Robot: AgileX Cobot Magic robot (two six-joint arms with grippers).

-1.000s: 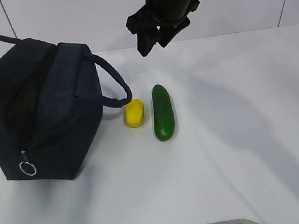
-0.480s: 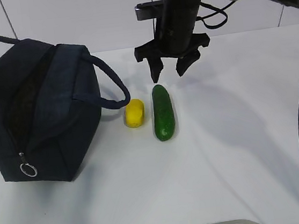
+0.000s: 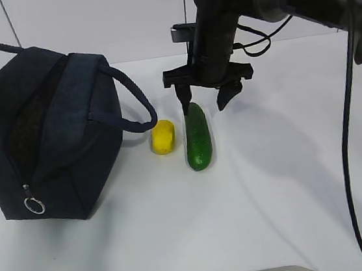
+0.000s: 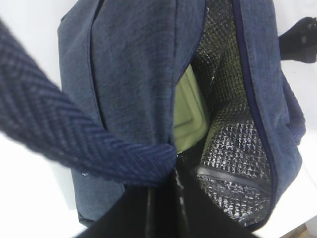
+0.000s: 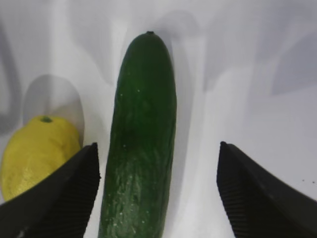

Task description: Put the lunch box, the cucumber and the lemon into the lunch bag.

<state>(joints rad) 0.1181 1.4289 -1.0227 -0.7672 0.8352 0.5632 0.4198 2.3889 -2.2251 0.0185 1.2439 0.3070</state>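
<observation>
Green cucumber (image 5: 141, 144) on tabletop (image 3: 290, 175), between right hand's (image 3: 207, 103) spread fingers, set for a grasp | lemon (image 5: 37, 151) just outside its left finger | left hand (image 4: 163, 208) clenched on lunch bag (image 4: 133, 74) handle, mouth held open | lunch box (image 4: 188, 111) inside.

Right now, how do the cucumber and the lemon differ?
The cucumber is dark green, long and straight; the lemon is bright yellow, short and stubby. The cucumber's far end lies between the open fingers of the right hand, while the lemon sits outside them, nearer the lunch bag. Both lie side by side on the white table, still outside the bag.
</observation>
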